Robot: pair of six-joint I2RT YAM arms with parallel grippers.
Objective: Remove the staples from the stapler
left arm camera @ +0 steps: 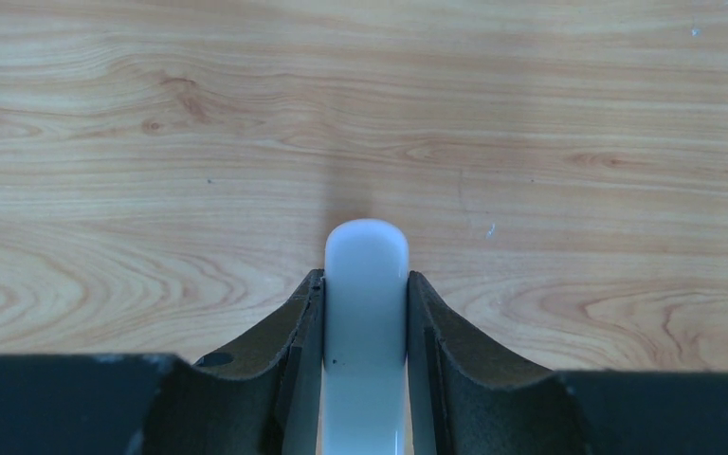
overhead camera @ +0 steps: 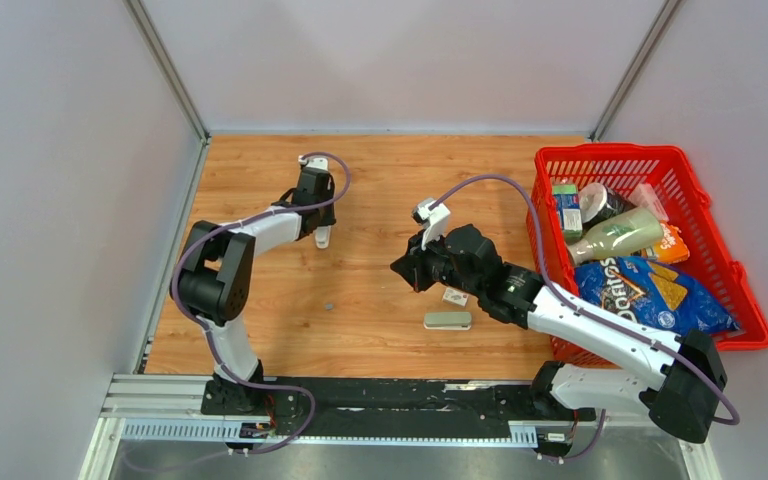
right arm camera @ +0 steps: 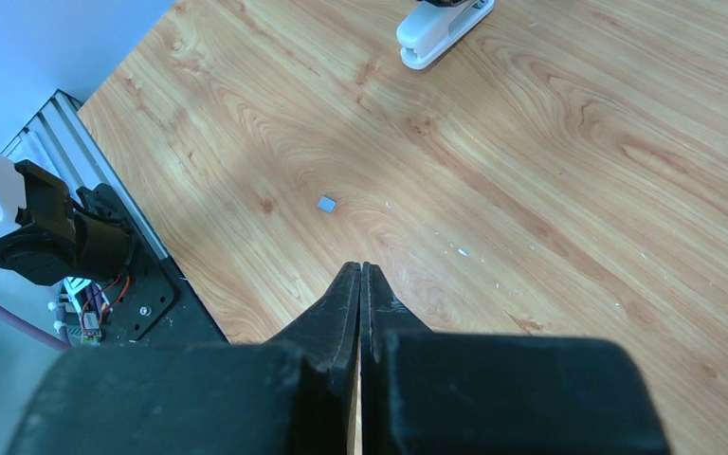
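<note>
L gripper (left arm camera: 365,289) was clamped on the white stapler (left arm camera: 366,251) over the far-left part of the table (overhead camera: 380,180), w/ the stapler's rounded end toward the wood. R gripper (right arm camera: 360,270) was clenched on nothing, mid-table. One small grey staple bit (right arm camera: 326,203) lay on the wood btwn the arms, apart from both grippers. A pill-shaped bar (overhead camera: 447,320) lay near the R arm. Red basket (overhead camera: 660,150) sat at right.

Two arms: left arm (overhead camera: 268,229), right arm (overhead camera: 600,326). Two end effectors: left end effector (left arm camera: 365,281), right end effector (right arm camera: 360,273). One stapler (overhead camera: 322,238). One staple bit (right arm camera: 326,203). One grey bar (overhead camera: 447,320). One white packet (overhead camera: 454,296). One red basket (overhead camera: 610,151). Inside it: one chip bag (overhead camera: 650,292), one bottle (overhead camera: 615,237), one green box (overhead camera: 567,212), one orange pack (overhead camera: 671,243). Remaining contents too jumbled to count.
</note>
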